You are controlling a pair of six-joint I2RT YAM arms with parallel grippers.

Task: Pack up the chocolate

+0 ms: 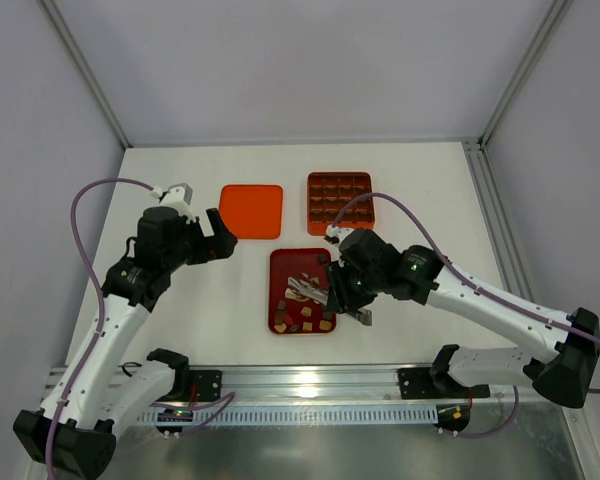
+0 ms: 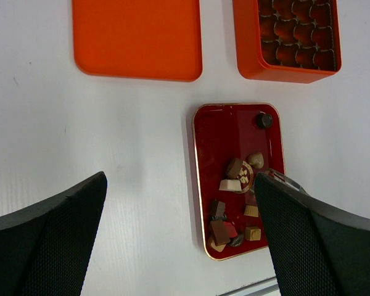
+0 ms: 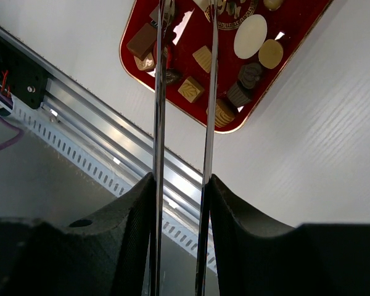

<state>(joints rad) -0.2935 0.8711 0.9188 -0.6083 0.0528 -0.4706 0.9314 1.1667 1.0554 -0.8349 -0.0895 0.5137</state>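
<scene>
The chocolate (image 2: 234, 168) lies as several small brown, tan and cream pieces in a dark red tray (image 2: 225, 129), also seen in the right wrist view as the chocolate (image 3: 251, 36). My right gripper (image 3: 180, 185) is shut on metal tongs (image 3: 159, 92). Their two blades reach over the tray (image 1: 277, 262) among the pieces, and the tips run out of the right wrist view, so I cannot tell whether they hold a piece. My left gripper (image 2: 179, 179) hangs open above the bare table, left of the tray, with nothing between its fingers.
An orange box with grid compartments (image 1: 339, 201) stands behind the tray, its orange lid (image 1: 252, 210) flat to its left. The metal rail (image 3: 80, 117) runs along the table's near edge, in front of the tray.
</scene>
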